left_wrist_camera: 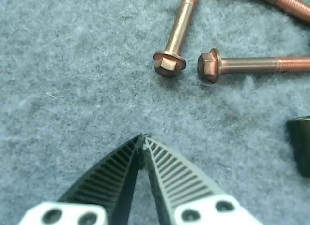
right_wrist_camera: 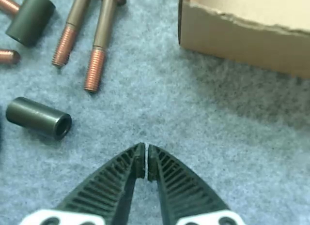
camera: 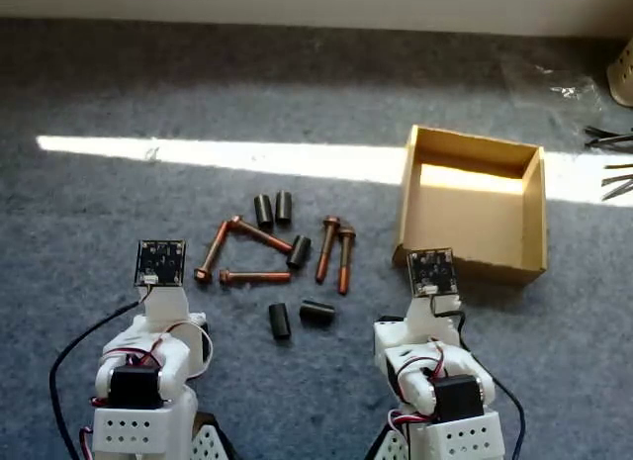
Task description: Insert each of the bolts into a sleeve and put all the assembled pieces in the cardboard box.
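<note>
Several copper bolts [camera: 255,277] and black sleeves [camera: 317,313] lie loose on the grey carpet, none joined. The cardboard box [camera: 472,248] stands at the right with nothing in it. My left gripper [left_wrist_camera: 143,138] is shut and holds nothing; it sits just short of two bolt heads [left_wrist_camera: 169,64] [left_wrist_camera: 209,65], with a sleeve [left_wrist_camera: 300,142] off to one side. My right gripper [right_wrist_camera: 146,148] is shut and holds nothing. It is near a lying sleeve [right_wrist_camera: 38,117], two bolts [right_wrist_camera: 99,46] and the box wall [right_wrist_camera: 242,38].
The left arm [camera: 148,371] and the right arm [camera: 435,381] sit at the near edge of the carpet. A sunlit strip [camera: 247,155] crosses the carpet behind the parts. Dark tools [camera: 613,138] and a clear bag [camera: 544,84] lie at the far right.
</note>
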Controlling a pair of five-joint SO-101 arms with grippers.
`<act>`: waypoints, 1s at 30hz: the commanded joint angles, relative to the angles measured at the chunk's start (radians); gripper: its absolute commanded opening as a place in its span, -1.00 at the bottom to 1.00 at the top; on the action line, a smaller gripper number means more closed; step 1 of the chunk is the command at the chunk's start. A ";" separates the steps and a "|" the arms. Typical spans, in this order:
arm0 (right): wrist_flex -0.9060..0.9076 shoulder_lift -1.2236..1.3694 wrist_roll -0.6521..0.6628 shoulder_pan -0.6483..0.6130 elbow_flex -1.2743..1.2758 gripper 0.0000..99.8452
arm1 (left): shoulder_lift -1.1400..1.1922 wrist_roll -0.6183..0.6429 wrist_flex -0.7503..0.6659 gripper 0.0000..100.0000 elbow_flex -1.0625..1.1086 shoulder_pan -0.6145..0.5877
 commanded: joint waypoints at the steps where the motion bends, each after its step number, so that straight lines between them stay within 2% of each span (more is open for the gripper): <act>1: 0.005 -0.008 -0.006 -0.004 0.119 -0.97 | -0.004 0.005 0.003 -0.99 0.021 0.013; 30: 0.001 -0.008 -0.011 -0.018 0.117 -0.97 | -0.004 0.009 0.003 -0.99 0.021 0.042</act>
